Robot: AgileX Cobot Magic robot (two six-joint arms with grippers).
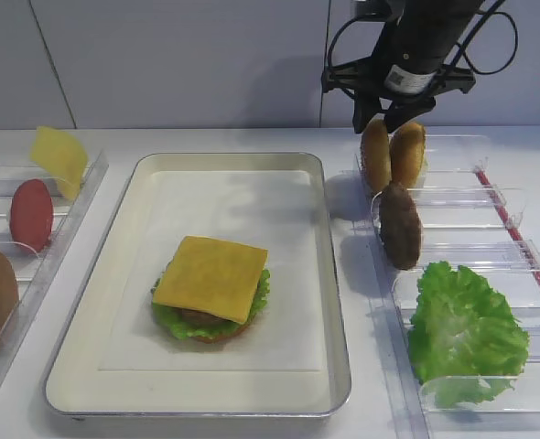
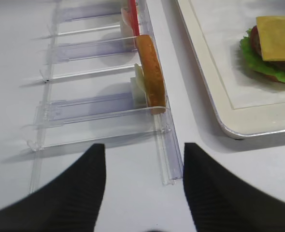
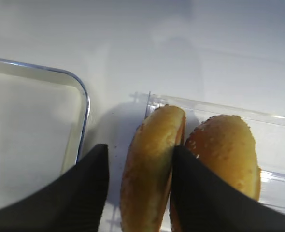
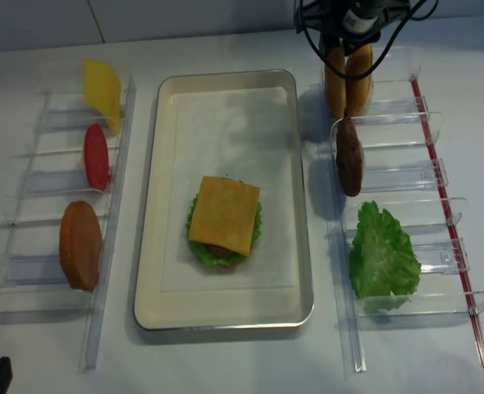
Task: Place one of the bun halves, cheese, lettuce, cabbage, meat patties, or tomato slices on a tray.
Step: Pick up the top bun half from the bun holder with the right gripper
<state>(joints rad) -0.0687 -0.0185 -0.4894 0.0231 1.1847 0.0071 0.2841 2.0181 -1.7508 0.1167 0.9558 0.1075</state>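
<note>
Right gripper (image 3: 138,193) straddles the left of 2 bun halves (image 3: 154,169), which stand on edge in the far slot of the clear rack (image 1: 453,174). 1 finger sits outside the bun, the other is wedged between the 2 halves. Jaws part-open around it; whether they bite yet, cannot tell.

Step in hand, by my reading: picking a top bun to cap the stack. Next move calls for a firm squeeze, a straight lift clear of the neighbour bun (image 3: 227,150), then a carry left to the tray (image 1: 329,302).

Bun: glossy golden dome, sesame-speckled. Tray: silvery, rimmed, paper-lined, holding the cheese (image 1: 211,277), a flat yellow-orange square over ruffled green lettuce. In the rack also: a rough dark patty (image 1: 400,224) and a spare lettuce leaf (image 1: 462,329).

Left gripper (image 2: 145,193): jaws apart, empty.
</note>
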